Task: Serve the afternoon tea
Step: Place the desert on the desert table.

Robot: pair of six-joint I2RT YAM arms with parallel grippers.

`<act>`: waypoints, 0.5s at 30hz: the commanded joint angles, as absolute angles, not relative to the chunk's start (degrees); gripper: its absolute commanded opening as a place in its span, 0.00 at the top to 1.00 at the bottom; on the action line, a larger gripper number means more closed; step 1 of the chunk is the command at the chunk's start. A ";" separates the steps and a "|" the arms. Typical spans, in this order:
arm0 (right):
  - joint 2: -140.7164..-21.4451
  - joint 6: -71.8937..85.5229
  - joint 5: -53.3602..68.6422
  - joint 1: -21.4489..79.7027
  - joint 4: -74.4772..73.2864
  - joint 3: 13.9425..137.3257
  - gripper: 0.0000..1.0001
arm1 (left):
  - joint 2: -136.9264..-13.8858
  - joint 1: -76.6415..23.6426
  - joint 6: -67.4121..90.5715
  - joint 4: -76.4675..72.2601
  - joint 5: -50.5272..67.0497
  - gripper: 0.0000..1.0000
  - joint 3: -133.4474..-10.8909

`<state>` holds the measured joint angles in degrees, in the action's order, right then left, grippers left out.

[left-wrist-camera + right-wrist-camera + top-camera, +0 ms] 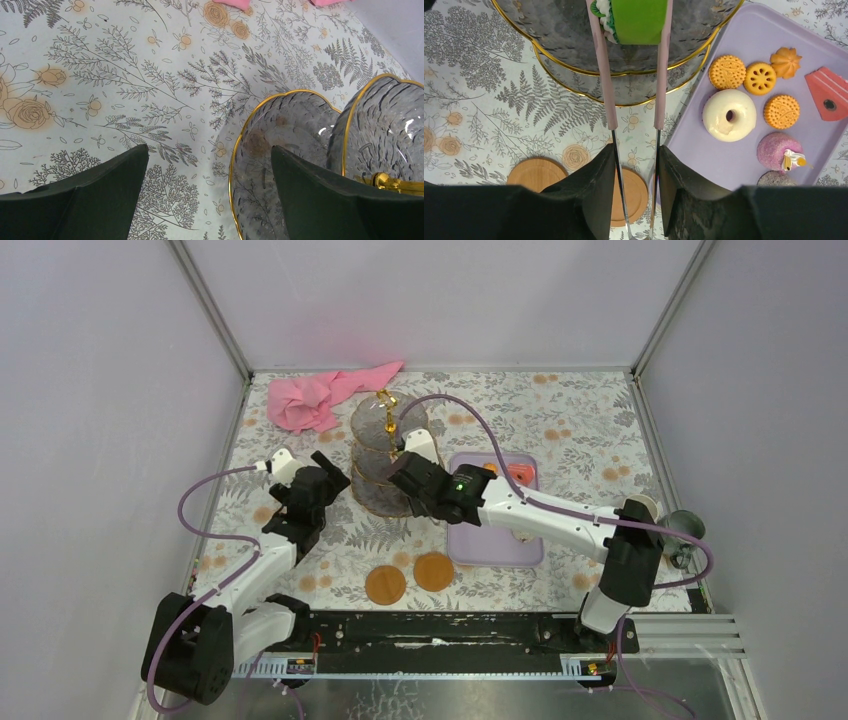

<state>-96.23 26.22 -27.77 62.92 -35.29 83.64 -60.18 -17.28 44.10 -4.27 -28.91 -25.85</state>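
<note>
The three-tier glass stand [385, 455] with gold rims stands mid-table. My right gripper [636, 160] is shut on the pink tongs [606, 75], whose tips pinch a green cake [639, 20] over one of the stand's [569, 45] tiers. On the lilac tray [724, 155] lie a white doughnut [729, 115], orange biscuits [727, 71] and a purple cupcake [774, 150]. My left gripper [210, 160] is open and holds nothing, just left of the lowest tier [280, 130], one finger above its rim. A grey-green mug [685, 525] sits at the far right.
Two round wooden coasters [385, 584] [433, 571] lie near the front edge. A pink cloth [320, 395] is bunched at the back left. A red cake slice [828, 95] lies on the tray. The right arm [560, 520] reaches across the tray [495, 540].
</note>
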 commanded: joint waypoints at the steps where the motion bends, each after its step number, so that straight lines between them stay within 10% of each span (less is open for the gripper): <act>1: -97.03 24.79 -27.69 62.55 -33.51 87.44 0.71 | -60.16 -17.67 44.56 -7.29 -29.27 0.00 -25.17; 15: -97.21 24.87 -27.62 62.40 -34.06 87.88 0.55 | -60.20 -17.71 44.74 -7.55 -29.18 0.00 -24.98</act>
<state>-97.76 25.71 -27.33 62.78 -35.33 85.25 -60.20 -17.28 44.29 -4.29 -28.88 -25.58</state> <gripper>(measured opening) 0.442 0.997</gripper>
